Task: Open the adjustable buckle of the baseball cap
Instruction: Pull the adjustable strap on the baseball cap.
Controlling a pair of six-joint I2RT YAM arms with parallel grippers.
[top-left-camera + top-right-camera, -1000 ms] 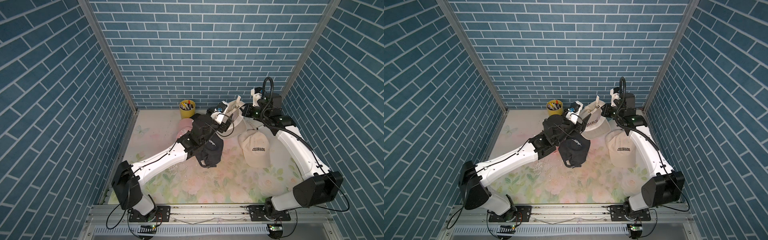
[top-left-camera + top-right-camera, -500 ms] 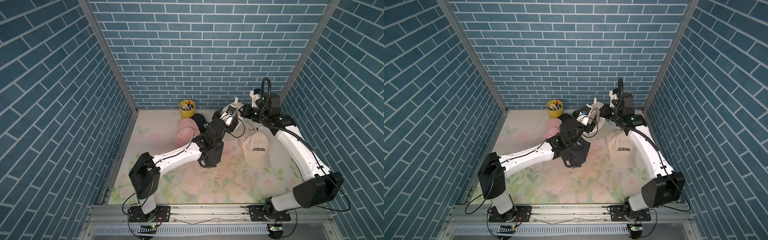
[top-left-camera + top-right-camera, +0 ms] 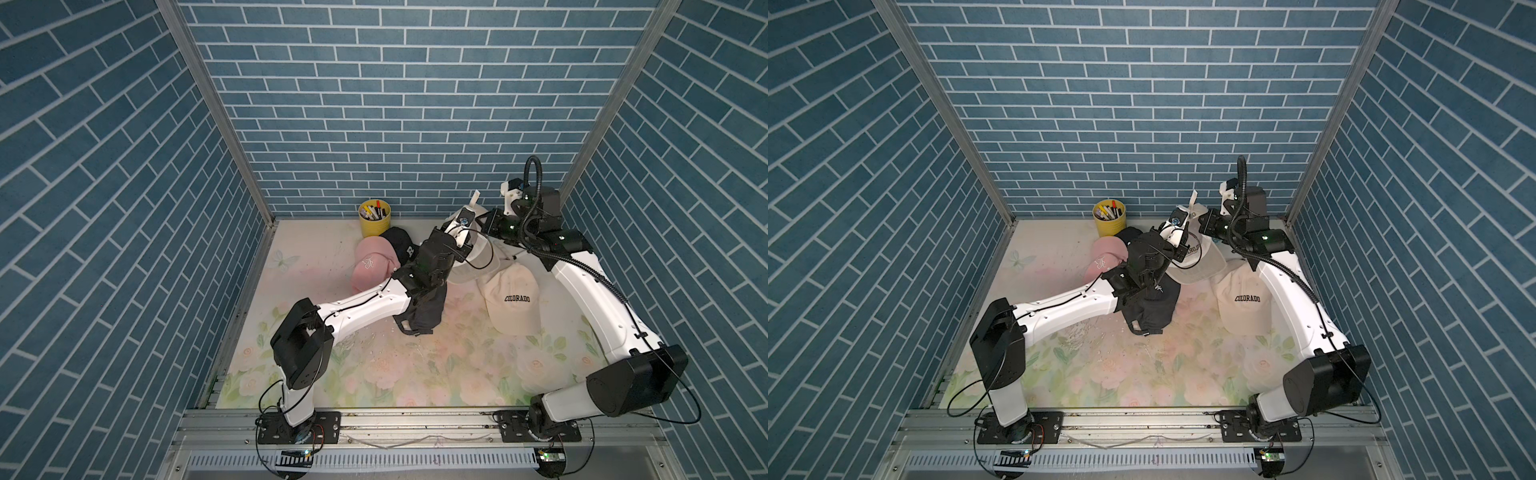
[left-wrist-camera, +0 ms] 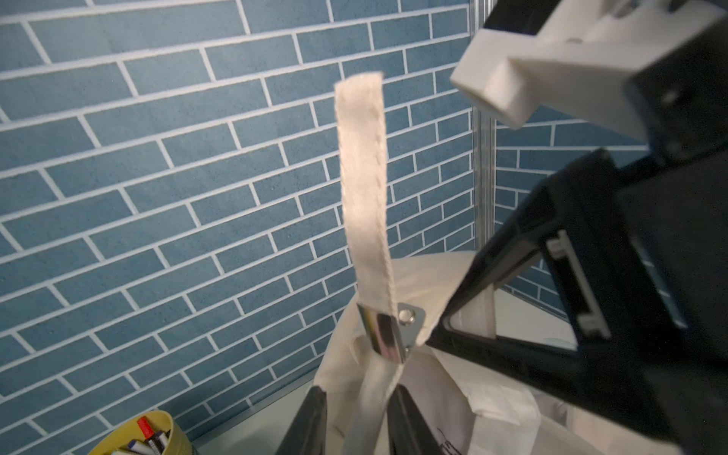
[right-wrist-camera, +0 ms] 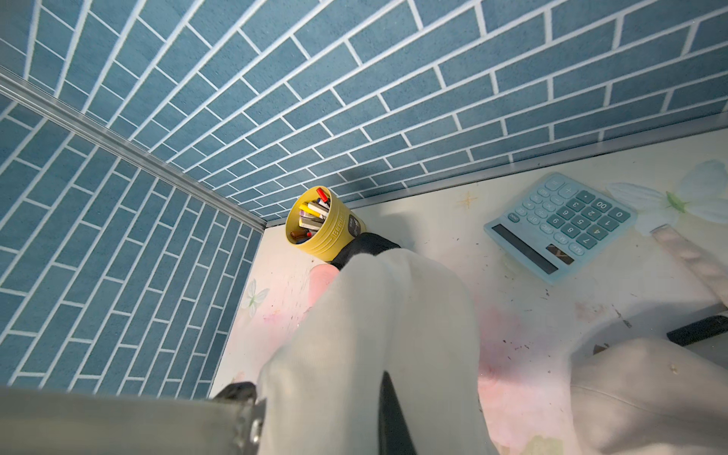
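Observation:
A cream baseball cap (image 3: 473, 266) (image 3: 1200, 266) hangs lifted near the back wall, brim down. My right gripper (image 3: 486, 220) (image 5: 366, 425) is shut on its crown fabric, which drapes over the fingers in the right wrist view. The cap's strap (image 4: 364, 177) stands straight up out of the metal buckle (image 4: 388, 333), which is still threaded. My left gripper (image 4: 358, 421) (image 3: 1183, 237) sits just below the buckle, its dark fingers (image 4: 409, 421) still apart on either side of the strap. The strap tip (image 3: 474, 198) pokes above both grippers.
A second cream cap marked COLORADO (image 3: 513, 303) lies under the right arm. A black cap (image 3: 424, 316) lies beneath the left forearm. A pink cap (image 3: 372, 266) and another black cap (image 3: 401, 245) sit by a yellow marker cup (image 3: 374, 216). A blue calculator (image 5: 559, 224) lies near the back wall.
My left arm has swung back and right to the held cap, and its jaws are closing around the strap below the buckle. The pink cap is uncovered. The right arm has stayed put.

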